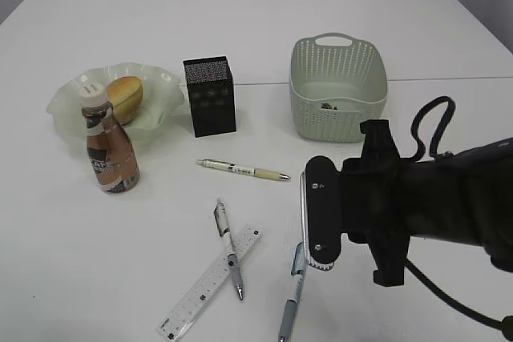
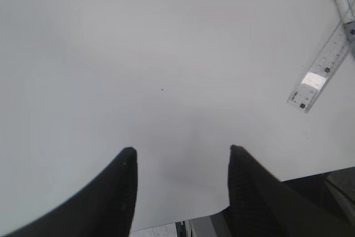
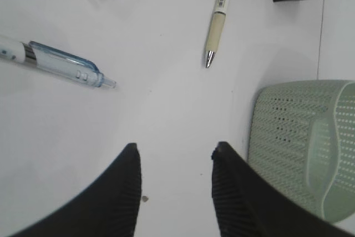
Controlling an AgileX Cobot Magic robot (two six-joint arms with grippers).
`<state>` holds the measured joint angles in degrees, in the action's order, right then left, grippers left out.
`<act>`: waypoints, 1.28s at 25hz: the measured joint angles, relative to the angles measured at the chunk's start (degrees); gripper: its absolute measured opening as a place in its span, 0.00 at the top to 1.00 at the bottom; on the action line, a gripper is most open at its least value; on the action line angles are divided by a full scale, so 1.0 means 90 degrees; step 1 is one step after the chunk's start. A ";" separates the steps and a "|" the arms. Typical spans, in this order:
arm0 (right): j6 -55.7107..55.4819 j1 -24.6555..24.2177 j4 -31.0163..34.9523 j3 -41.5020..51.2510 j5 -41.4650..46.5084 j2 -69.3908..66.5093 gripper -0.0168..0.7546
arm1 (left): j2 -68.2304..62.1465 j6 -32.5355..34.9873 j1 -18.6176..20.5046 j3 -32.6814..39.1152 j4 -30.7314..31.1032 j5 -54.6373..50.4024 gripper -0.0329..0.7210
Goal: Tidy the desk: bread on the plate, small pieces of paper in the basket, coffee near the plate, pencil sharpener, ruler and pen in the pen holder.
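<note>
Meanwhile, pen [image 1: 244, 170] lies between pen holder [image 1: 210, 96] and ruler [image 1: 210, 281].

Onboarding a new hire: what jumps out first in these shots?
The big black right arm fills the lower right, its gripper empty above bare desk. Three pens and a ruler lie loose at the front. At left, the bread sits in the green plate, the coffee bottle beside it.

"AFE" on the coffee [image 1: 111, 156] label (first letter cut off).
</note>
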<state>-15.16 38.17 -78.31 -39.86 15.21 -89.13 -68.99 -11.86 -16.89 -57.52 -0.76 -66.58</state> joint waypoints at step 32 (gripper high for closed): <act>-0.0862 0.0900 0.8619 -0.3136 0.4450 -0.0185 0.67 | 0.0000 0.0000 0.0000 0.0000 -0.0770 -0.0422 0.44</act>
<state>-22.91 46.27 -0.73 -68.08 55.26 -90.79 -68.99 -11.86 -16.89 -57.52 -7.68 -70.38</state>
